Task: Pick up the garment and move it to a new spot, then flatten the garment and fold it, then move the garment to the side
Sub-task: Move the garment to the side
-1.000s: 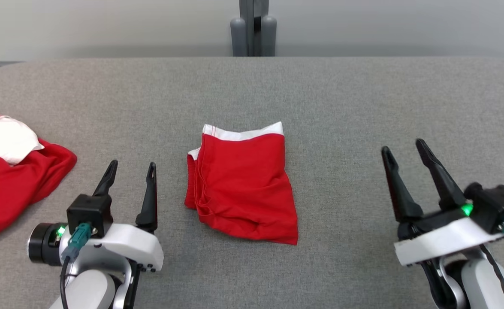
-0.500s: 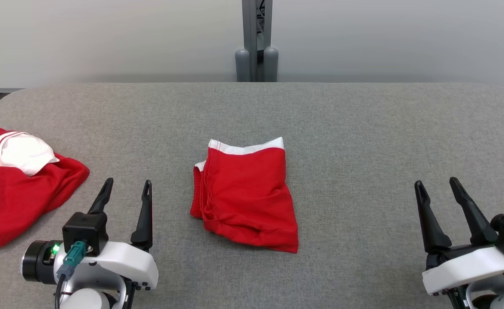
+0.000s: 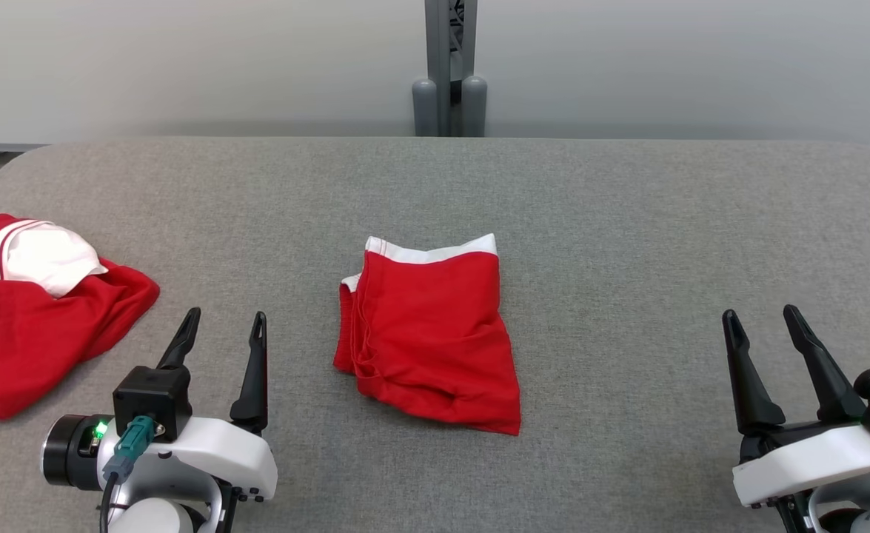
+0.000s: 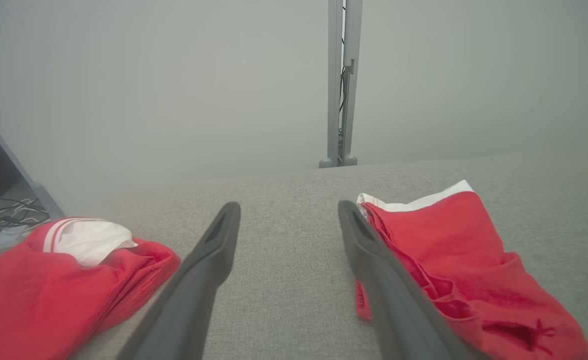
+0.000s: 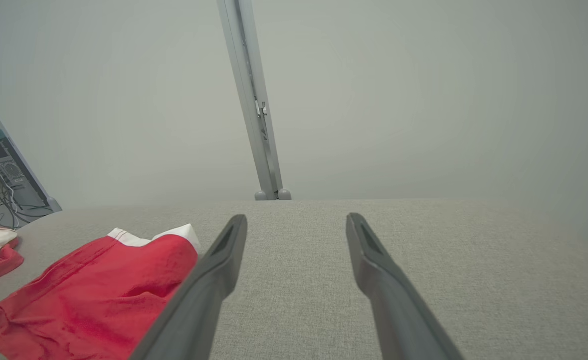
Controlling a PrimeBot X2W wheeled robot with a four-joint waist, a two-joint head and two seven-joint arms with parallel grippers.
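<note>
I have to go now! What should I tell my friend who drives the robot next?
Grippers: left gripper and right gripper are both open and empty, at the near side of the table.
Things: the folded garment lies mid-table between them, touched by neither. A red heap lies at the table's left edge.
Done: the folding, it seems.
Left: move the folded garment to the side.

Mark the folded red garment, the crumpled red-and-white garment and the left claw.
folded red garment (image 3: 431, 333), head view, middle of its red panel.
crumpled red-and-white garment (image 3: 27, 340), head view, its red body.
left claw (image 3: 226, 317), head view, midway between the fingertips.
</note>
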